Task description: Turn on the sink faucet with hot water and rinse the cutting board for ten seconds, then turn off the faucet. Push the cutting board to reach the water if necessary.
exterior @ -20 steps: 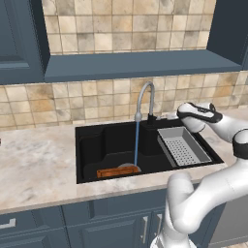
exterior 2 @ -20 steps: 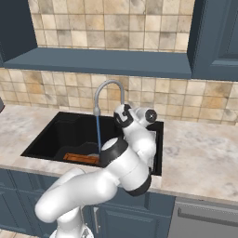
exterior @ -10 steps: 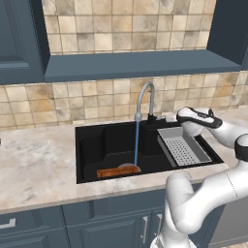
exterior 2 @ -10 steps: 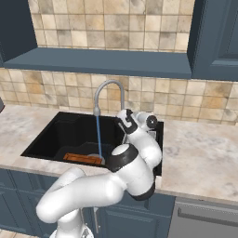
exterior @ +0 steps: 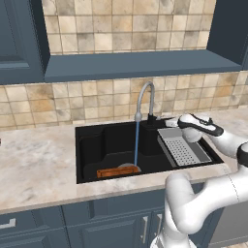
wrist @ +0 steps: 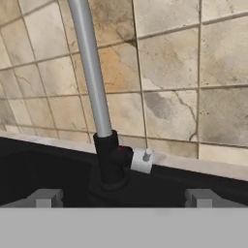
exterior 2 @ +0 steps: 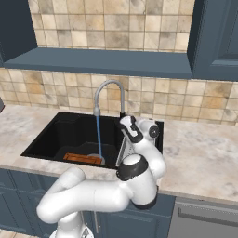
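- The gripper (wrist: 123, 196) hovers with jaws spread and empty, pointed at the faucet (wrist: 92, 72) base and its small side lever (wrist: 142, 160), near but not touching.
- Water (exterior: 136, 144) runs in a thin blue stream from the spout.
- The stream lands at the right end of the board (exterior: 116, 171), which lies flat at the front of the sink (exterior: 92, 145).
- Judged: tap on, rinsing underway; shutting off remains.

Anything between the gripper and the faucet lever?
Nothing visible. In the hand view the open gripper faces the faucet base, and its small side lever sits just beyond the fingertips with a bare gap between.
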